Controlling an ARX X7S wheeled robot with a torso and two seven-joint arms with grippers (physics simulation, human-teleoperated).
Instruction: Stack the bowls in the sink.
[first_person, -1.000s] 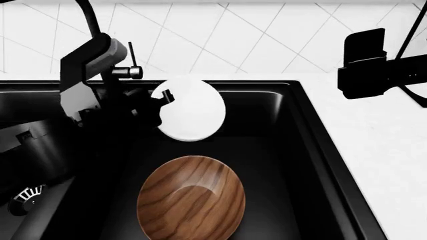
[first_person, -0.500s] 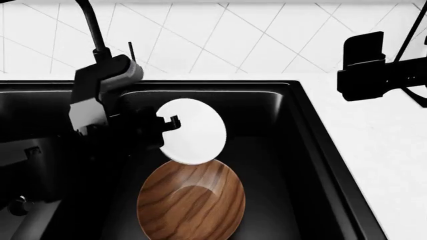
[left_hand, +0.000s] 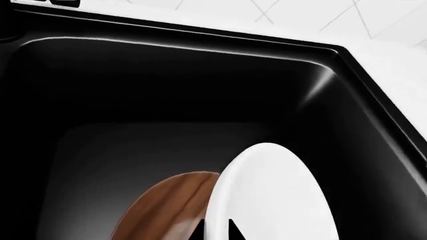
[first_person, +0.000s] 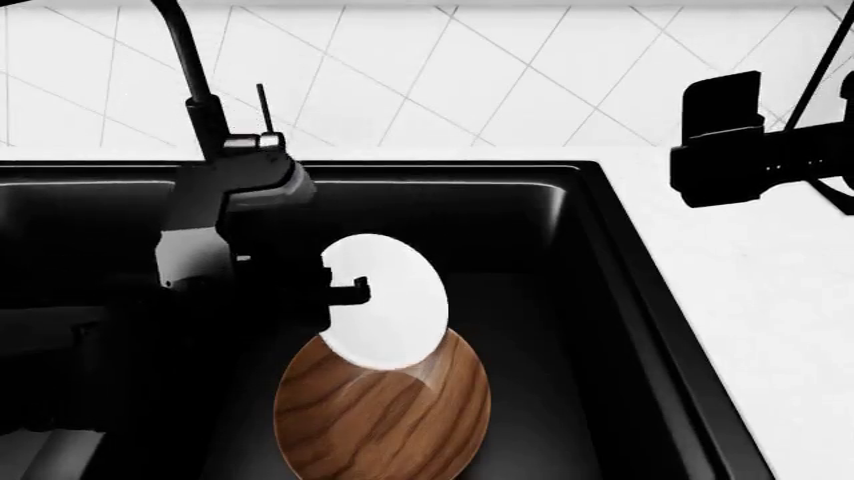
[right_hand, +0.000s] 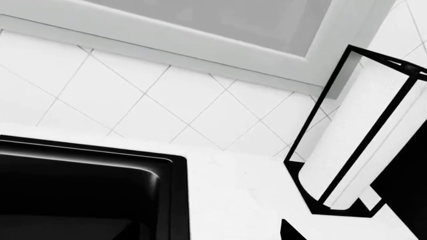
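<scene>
We had the white bowl (first_person: 387, 300) clamped by its rim in our left fingers (first_person: 350, 290), tilted above the wooden bowl (first_person: 383, 410) in the sink (first_person: 627, 260), ready for nesting; right fingers' state, we couldn't tell.

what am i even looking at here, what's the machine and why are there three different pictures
It is a simulated two-armed robot at a kitchen sink. One picture looks down from its head; the other two come from cameras near each gripper. The left gripper holds a small white bowl tilted on edge over a wooden bowl lying in the basin; its own camera shows both bowls close up. The right gripper hangs over the white counter, and its camera sees wall tiles and a paper-towel roll in a black stand.
</scene>
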